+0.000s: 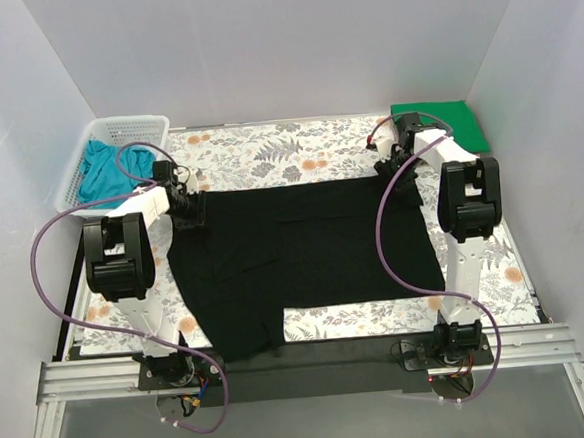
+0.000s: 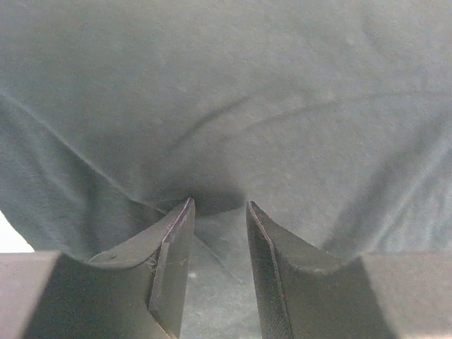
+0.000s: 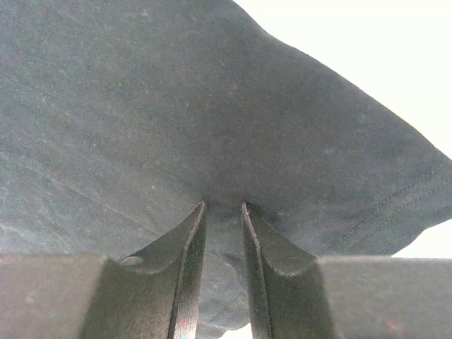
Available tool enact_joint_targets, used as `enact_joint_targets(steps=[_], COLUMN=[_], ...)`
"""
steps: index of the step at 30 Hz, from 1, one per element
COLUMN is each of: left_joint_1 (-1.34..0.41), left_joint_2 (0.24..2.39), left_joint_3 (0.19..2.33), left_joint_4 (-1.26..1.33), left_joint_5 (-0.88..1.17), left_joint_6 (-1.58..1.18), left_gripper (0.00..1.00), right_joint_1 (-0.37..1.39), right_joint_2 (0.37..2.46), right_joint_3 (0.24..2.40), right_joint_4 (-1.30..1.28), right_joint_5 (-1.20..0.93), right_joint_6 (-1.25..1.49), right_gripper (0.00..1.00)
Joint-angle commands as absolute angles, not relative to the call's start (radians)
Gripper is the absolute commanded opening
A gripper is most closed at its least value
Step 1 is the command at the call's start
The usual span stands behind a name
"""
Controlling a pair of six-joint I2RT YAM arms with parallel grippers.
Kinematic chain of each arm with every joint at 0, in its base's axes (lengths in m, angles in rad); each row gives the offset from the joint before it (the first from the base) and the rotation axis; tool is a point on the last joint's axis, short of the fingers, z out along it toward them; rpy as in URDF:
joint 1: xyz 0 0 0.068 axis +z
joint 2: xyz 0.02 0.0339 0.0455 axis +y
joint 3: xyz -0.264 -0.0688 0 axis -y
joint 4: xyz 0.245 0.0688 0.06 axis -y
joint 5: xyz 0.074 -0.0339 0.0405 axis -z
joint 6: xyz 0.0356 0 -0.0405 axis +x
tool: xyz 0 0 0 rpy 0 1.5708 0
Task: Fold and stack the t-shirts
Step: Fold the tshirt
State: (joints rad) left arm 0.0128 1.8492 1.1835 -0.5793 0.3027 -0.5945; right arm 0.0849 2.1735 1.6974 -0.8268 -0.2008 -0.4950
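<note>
The black t-shirt (image 1: 304, 248) lies spread across the middle of the floral table, its near left part hanging toward the front edge. My left gripper (image 1: 186, 208) sits at the shirt's far left corner and my right gripper (image 1: 401, 166) at its far right corner. In the left wrist view the left gripper (image 2: 219, 205) is part open over a fold of the black t-shirt (image 2: 226, 92), with creases running out from the tips. In the right wrist view the right gripper (image 3: 224, 205) is likewise part open over the black t-shirt (image 3: 176, 106). The green t-shirt (image 1: 444, 123) lies folded at the back right. The teal t-shirt (image 1: 98, 170) is crumpled in the basket.
A white mesh basket (image 1: 125, 125) stands at the back left corner. White walls close in the table on three sides. The floral tablecloth (image 1: 267, 151) shows behind the black shirt and along the front right.
</note>
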Motion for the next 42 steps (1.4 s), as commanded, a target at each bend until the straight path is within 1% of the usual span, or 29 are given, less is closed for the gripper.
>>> enact_joint_targets(steps=[1, 5, 9, 11, 12, 13, 14, 15, 16, 17, 18, 19, 20, 21, 23, 24, 26, 27, 29, 30, 31, 34, 42], left_joint_1=[0.014, 0.017, 0.032, 0.038, 0.038, 0.038, 0.038, 0.038, 0.038, 0.038, 0.04, 0.04, 0.04, 0.038, 0.04, 0.038, 0.041, 0.041, 0.041, 0.041, 0.041, 0.041, 0.041], left_joint_2=[1.893, 1.976, 2.098, 2.138, 2.143, 2.138, 2.129, 2.114, 2.093, 2.035, 1.999, 1.961, 1.915, 1.84, 1.76, 1.687, 1.613, 1.533, 1.458, 1.428, 1.378, 1.329, 1.316], left_joint_3=[1.239, 1.293, 1.429, 1.531, 1.56, 1.621, 1.65, 1.678, 1.696, 1.71, 1.704, 1.689, 1.639, 1.612, 1.545, 1.473, 1.393, 1.314, 1.251, 1.212, 1.195, 1.149, 1.091], left_joint_4=[-0.551, -0.528, -0.526, -0.534, -0.547, -0.561, -0.581, -0.622, -0.639, -0.675, -0.689, -0.698, -0.709, -0.753, -0.808, -0.877, -0.943, -0.965, -0.992, -0.997, -1.002, -1.022, -1.023], left_joint_5=[0.235, 0.19, 0.202, 0.242, 0.259, 0.308, 0.333, 0.357, 0.383, 0.441, 0.471, 0.497, 0.556, 0.581, 0.621, 0.647, 0.658, 0.672, 0.667, 0.663, 0.658, 0.661, 0.687], left_joint_6=[-0.633, -0.64, -0.634, -0.623, -0.609, -0.607, -0.6, -0.595, -0.585, -0.571, -0.539, -0.525, -0.502, -0.467, -0.36, -0.321, -0.234, -0.206, -0.178, -0.175, -0.173, -0.175, -0.187], left_gripper=[0.34, 0.34, 0.34, 0.37, 0.39, 0.41, 0.45, 0.48, 0.5, 0.55, 0.56, 0.58, 0.59, 0.6, 0.61, 0.61, 0.6, 0.59, 0.59, 0.59, 0.59, 0.59, 0.59], right_joint_1=[0.08, 0.081, 0.08, 0.08, 0.084, 0.086, 0.09, 0.094, 0.103, 0.107, 0.116, 0.12, 0.121, 0.124, 0.124, 0.126, 0.126, 0.126, 0.126, 0.124, 0.124, 0.123, 0.081], right_joint_2=[2.281, 2.393, 2.471, 2.494, 2.491, 2.482, 2.441, 2.406, 2.366, 2.271, 2.219, 2.167, 2.066, 2.018, 1.888, 1.849, 1.738, 1.703, 1.6, 1.567, 1.507, 1.444, 1.446], right_joint_3=[1.779, 1.914, 2.072, 2.166, 2.186, 2.201, 2.206, 2.188, 2.162, 2.093, 2.051, 2.01, 1.961, 1.877, 1.781, 1.687, 1.59, 1.477, 1.369, 1.317, 1.214, 1.059, 0.905], right_joint_4=[-0.81, -0.81, -0.804, -0.808, -0.808, -0.811, -0.818, -0.824, -0.824, -0.825, -0.825, -0.825, -0.827, -0.831, -0.842, -0.863, -0.897, -0.903, -0.919, -0.919, -0.917, -0.905, -0.77], right_joint_5=[-0.167, -0.14, -0.135, -0.146, -0.146, -0.147, -0.176, -0.198, -0.218, -0.262, -0.284, -0.3, -0.33, -0.337, -0.341, -0.338, -0.321, -0.31, -0.279, -0.267, -0.25, -0.175, -0.069], right_joint_6=[-0.497, -0.5, -0.488, -0.479, -0.474, -0.472, -0.474, -0.482, -0.486, -0.495, -0.512, -0.523, -0.532, -0.544, -0.592, -0.616, -0.688, -0.707, -0.768, -0.79, -0.816, -0.897, -0.939], right_gripper=[0.34, 0.33, 0.34, 0.37, 0.43, 0.46, 0.49, 0.56, 0.6, 0.63, 0.71, 0.73, 0.75, 0.78, 0.78, 0.74, 0.7, 0.7, 0.69, 0.67, 0.66, 0.64, 0.62])
